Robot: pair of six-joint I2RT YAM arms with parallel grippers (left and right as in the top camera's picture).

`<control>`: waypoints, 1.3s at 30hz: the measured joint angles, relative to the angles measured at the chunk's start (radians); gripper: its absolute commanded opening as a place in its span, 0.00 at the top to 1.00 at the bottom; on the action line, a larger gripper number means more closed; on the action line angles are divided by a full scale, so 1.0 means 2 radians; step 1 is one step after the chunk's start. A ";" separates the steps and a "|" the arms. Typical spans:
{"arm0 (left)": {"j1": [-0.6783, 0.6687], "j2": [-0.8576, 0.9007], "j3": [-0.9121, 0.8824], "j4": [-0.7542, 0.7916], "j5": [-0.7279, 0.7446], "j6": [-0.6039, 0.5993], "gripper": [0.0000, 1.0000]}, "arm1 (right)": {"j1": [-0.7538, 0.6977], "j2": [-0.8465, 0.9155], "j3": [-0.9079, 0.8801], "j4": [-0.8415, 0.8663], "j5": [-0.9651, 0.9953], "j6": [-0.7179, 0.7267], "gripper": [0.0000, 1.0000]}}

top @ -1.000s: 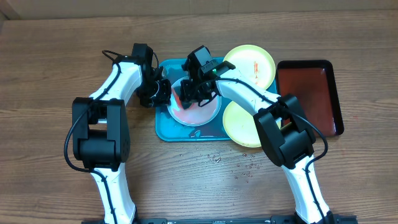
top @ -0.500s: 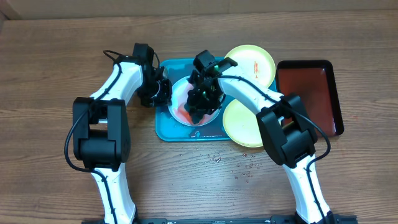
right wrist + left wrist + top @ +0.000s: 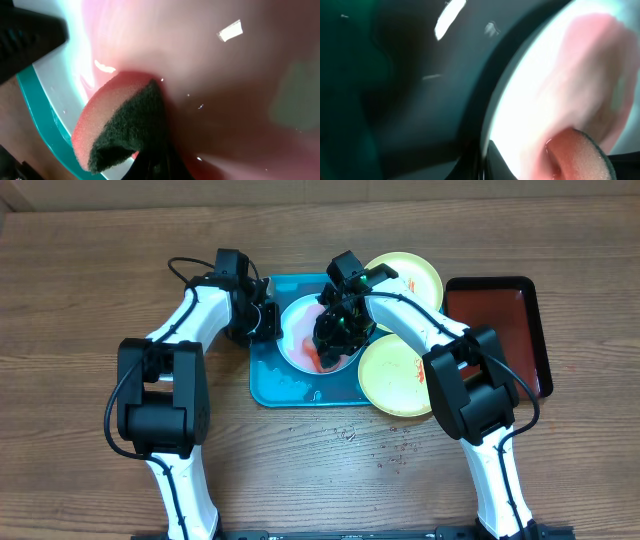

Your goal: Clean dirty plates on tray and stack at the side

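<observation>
The teal tray [image 3: 268, 385] lies mid-table. On it, the white plate [image 3: 298, 320] is smeared pink-red. My left gripper [image 3: 268, 321] is shut on the plate's left rim; the left wrist view shows the rim [image 3: 492, 120] between the jaws [image 3: 485, 162]. My right gripper [image 3: 335, 340] is shut on a red-stained sponge with a dark scouring side [image 3: 112, 132] and presses it on the plate [image 3: 210, 75]. The sponge also shows in the left wrist view [image 3: 572, 160]. One yellow-green plate with a red smear [image 3: 410, 278] lies on the tray's back right corner. Another [image 3: 395, 380] lies at the tray's right edge.
A dark red tray with a black rim [image 3: 497, 330] lies to the right. Small crumbs [image 3: 400, 450] are scattered on the wooden table in front of the tray. The teal tray's rim [image 3: 37, 112] shows below the plate in the right wrist view.
My right gripper has moved the sponge to the right and nearer across the white plate. The plate and my left gripper have shifted slightly right and back.
</observation>
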 measured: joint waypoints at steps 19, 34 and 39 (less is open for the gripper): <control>-0.003 -0.001 0.065 -0.079 -0.050 0.001 0.96 | -0.072 -0.040 0.231 -0.184 0.025 -0.004 0.96; -0.010 -0.116 0.101 -0.135 -0.211 0.014 0.96 | -0.210 -0.111 0.287 -0.223 0.037 -0.012 0.96; -0.047 -0.166 0.105 -0.136 -0.312 0.014 0.96 | -0.216 -0.111 0.287 -0.223 0.039 -0.013 0.96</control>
